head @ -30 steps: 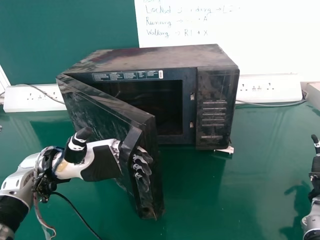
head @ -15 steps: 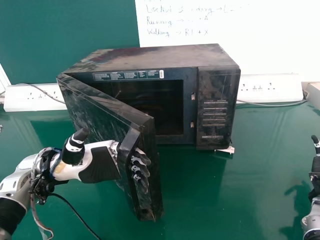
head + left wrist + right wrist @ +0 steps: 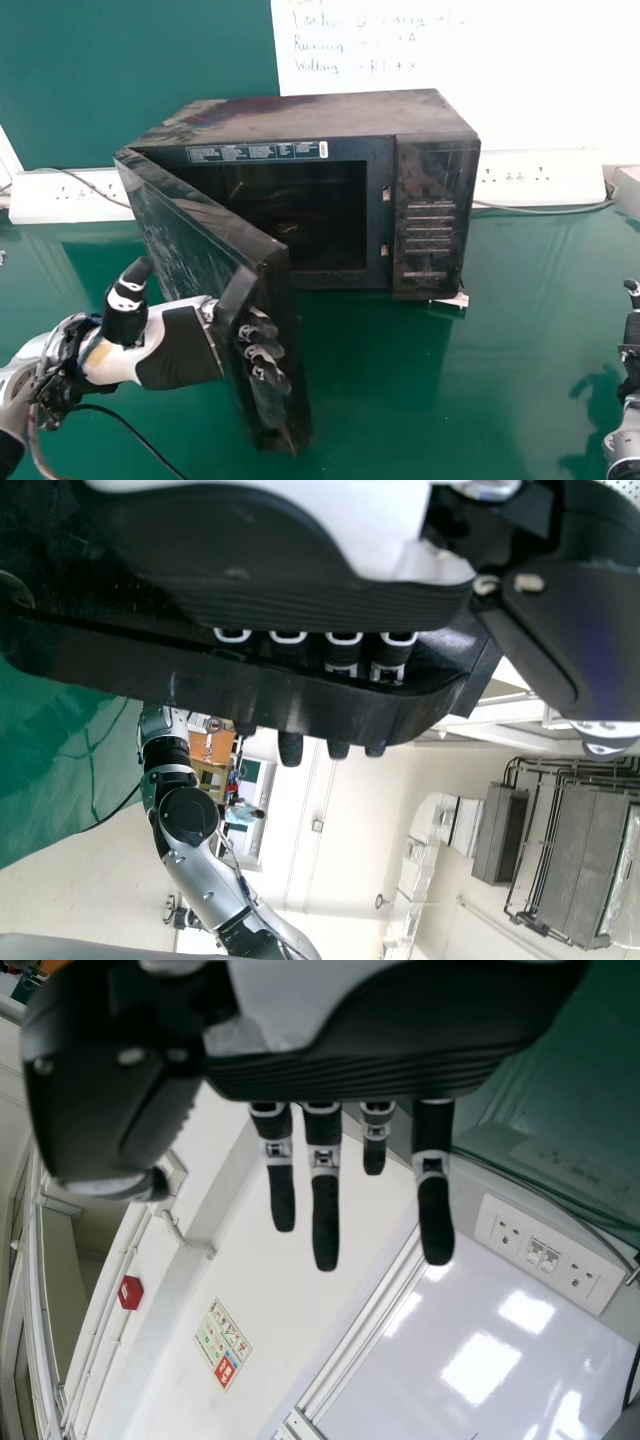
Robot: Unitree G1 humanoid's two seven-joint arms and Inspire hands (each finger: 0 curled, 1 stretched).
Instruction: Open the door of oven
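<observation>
Green tbl; whiteboard (w/ writing) behind

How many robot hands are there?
2. The left robot hand is at the open oven door, with its fingers hooked round the handle. The right robot hand is at the head view's right edge, away from the oven.

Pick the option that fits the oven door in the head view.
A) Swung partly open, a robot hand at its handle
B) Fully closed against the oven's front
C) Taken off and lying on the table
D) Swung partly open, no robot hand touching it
A: the door stands away from the oven's dark opening, and the left robot hand has its fingers through the handle.
</observation>
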